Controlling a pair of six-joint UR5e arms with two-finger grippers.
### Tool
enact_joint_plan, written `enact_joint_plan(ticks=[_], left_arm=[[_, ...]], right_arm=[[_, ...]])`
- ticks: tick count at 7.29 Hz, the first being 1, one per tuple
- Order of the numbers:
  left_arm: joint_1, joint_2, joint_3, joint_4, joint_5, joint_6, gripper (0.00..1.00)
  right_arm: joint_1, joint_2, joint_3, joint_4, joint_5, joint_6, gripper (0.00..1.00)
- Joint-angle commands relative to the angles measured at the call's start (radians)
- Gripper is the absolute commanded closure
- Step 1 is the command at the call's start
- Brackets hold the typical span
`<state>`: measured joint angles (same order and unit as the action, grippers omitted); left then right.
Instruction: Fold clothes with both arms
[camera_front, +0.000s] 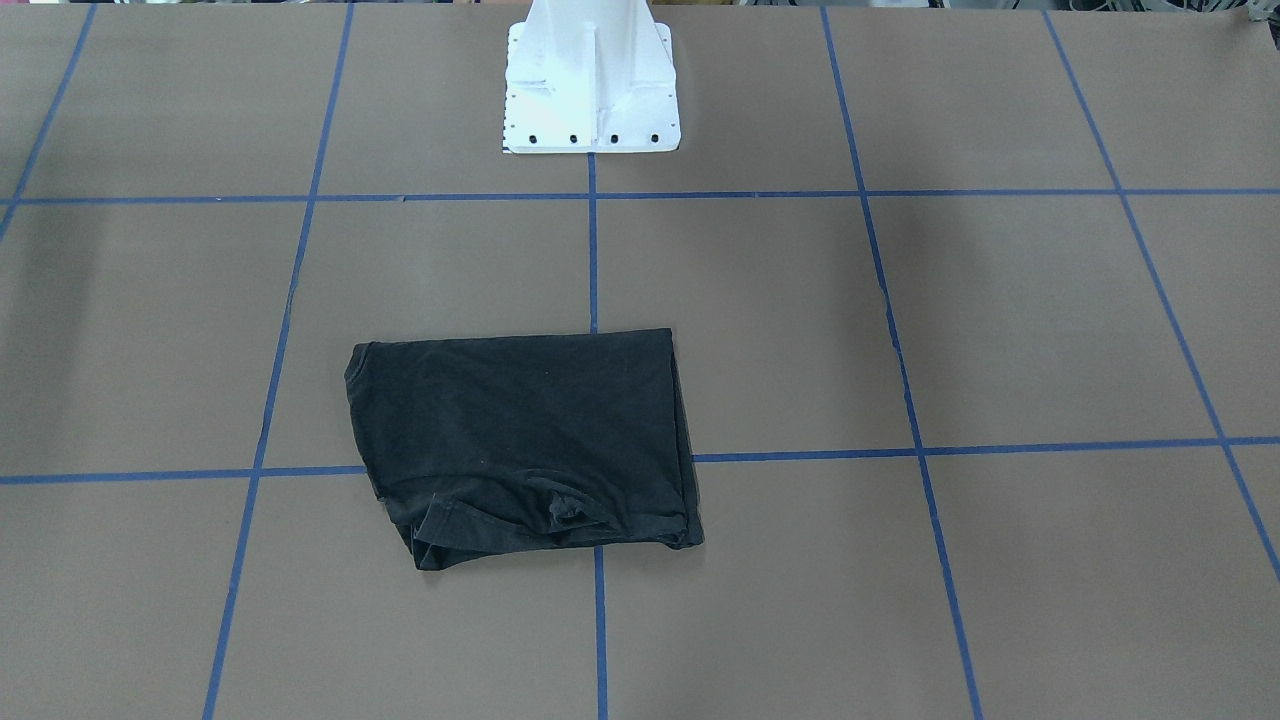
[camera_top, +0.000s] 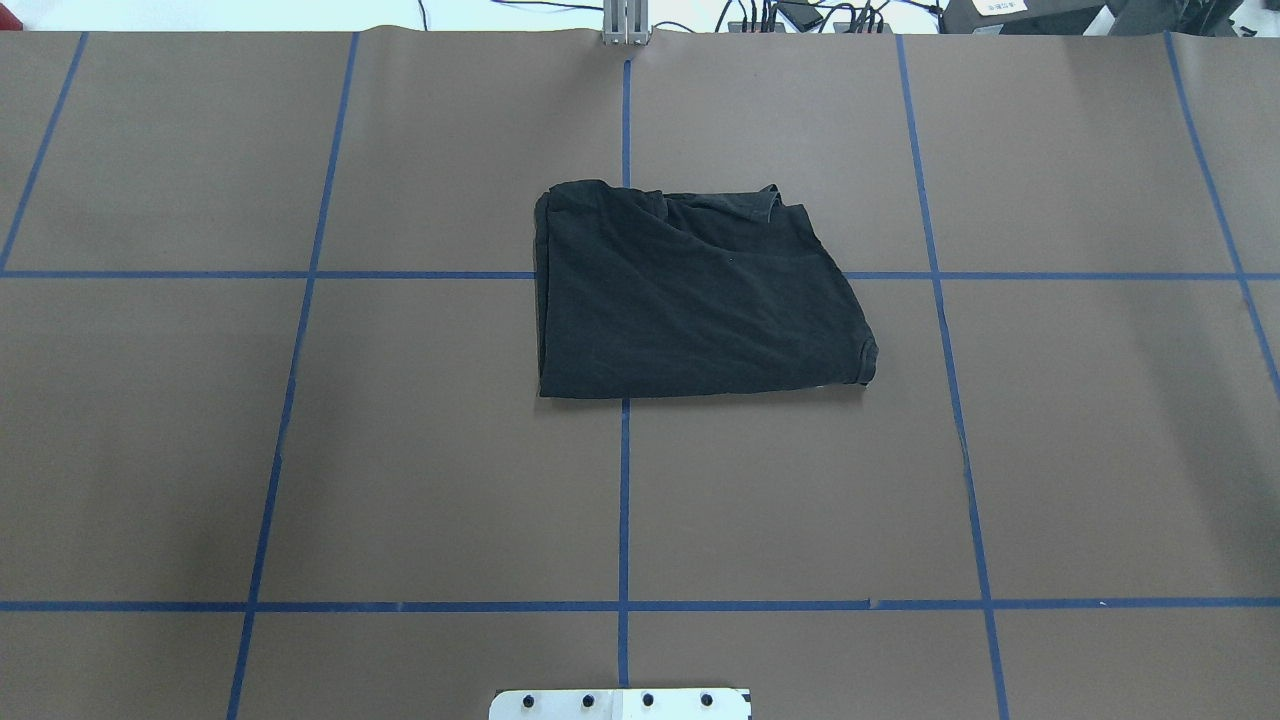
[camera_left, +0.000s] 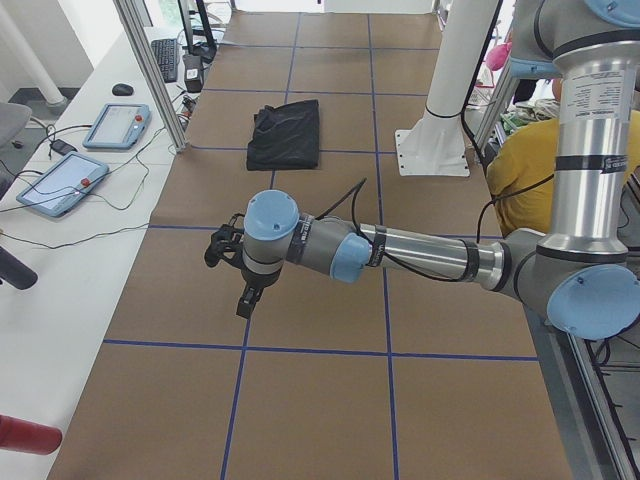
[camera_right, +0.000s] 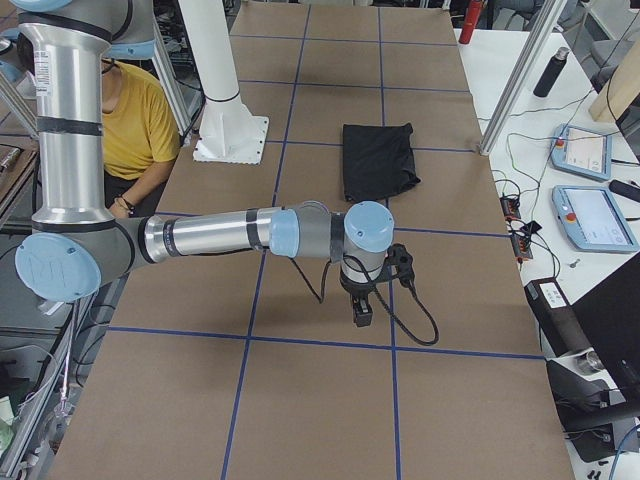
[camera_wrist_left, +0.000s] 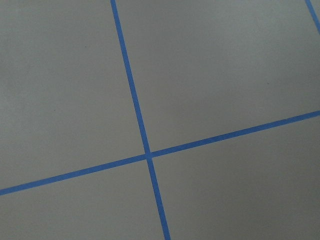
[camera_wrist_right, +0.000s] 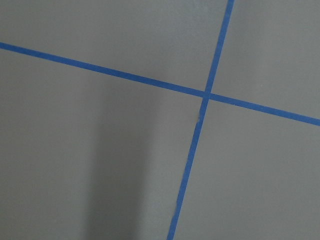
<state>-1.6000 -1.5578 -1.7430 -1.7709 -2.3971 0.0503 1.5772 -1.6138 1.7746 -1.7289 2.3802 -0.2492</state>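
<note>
From across the table, the black T-shirt lies folded into a rough rectangle on the brown table, plain side up; its long axis runs side to side across the robot's front; the bunched collar and a sleeve hem lie along the edge away from the white base mount; it straddles the centre line of blue tape, mostly on the robot's right.

From overhead the fold line is a straight edge on the robot's left; the collar edge points away from the robot; a sleeve cuff pokes out at the far right corner.

From the left end, the left arm reaches out well above the table, well apart from the shirt; the left gripper hangs fingers down, and I cannot tell how wide it stands; a person in a yellow top sits behind the rig.

From the right end, the right arm does likewise; the right gripper points down, its spread unclear.

Both wrist cameras show only brown table and crossing tape.
</note>
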Motion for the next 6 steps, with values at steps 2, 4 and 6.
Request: enact_joint_plan(ticks=[2, 4, 6], left_arm=[[0.002, -0.010, -0.017, -0.097, 0.003, 0.000, 0.00], [0.002, -0.005, -0.015, -0.136, 0.000, 0.000, 0.00], [0.003, -0.007, -0.009, -0.137, 0.000, -0.001, 0.00]], right_arm=[[-0.008, -0.005, 0.005, 0.014, 0.089, -0.008, 0.00], [-0.009, -0.005, 0.011, 0.015, 0.091, -0.007, 0.00], [-0.009, -0.003, 0.014, 0.017, 0.088, -0.008, 0.00]])
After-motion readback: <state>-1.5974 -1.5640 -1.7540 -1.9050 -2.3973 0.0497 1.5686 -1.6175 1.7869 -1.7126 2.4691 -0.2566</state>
